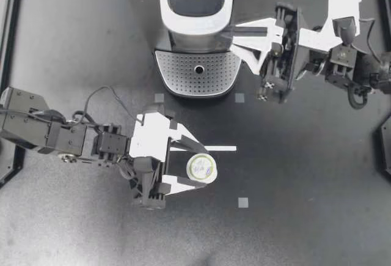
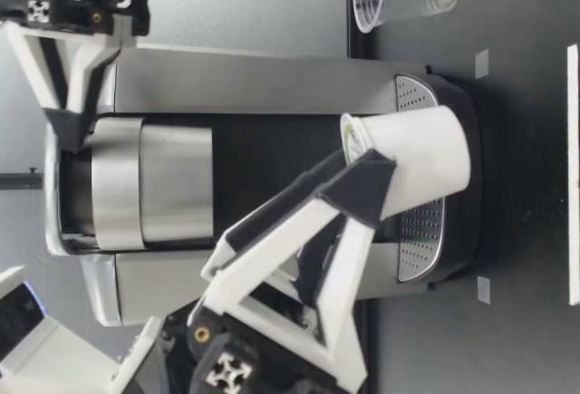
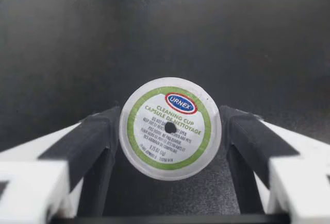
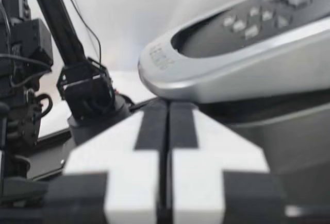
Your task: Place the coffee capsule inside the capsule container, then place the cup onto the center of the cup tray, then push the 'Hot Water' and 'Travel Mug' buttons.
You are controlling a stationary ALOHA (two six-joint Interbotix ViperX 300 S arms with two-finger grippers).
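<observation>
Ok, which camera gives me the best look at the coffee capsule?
Left wrist view: it shows the coffee capsule lid-on, both fingers of my left gripper pressing its sides. Top shows only its small lid, low its side wall, right wrist nothing.

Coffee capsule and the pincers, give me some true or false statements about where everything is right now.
1. My left pincer is shut on the coffee capsule. True.
2. The capsule is inside the capsule container. False: it is held above the table, in front of the coffee machine.
3. My right pincer is wide open. False: it is shut, holding nothing.
4. The cup tray holds no cup. True.
</observation>
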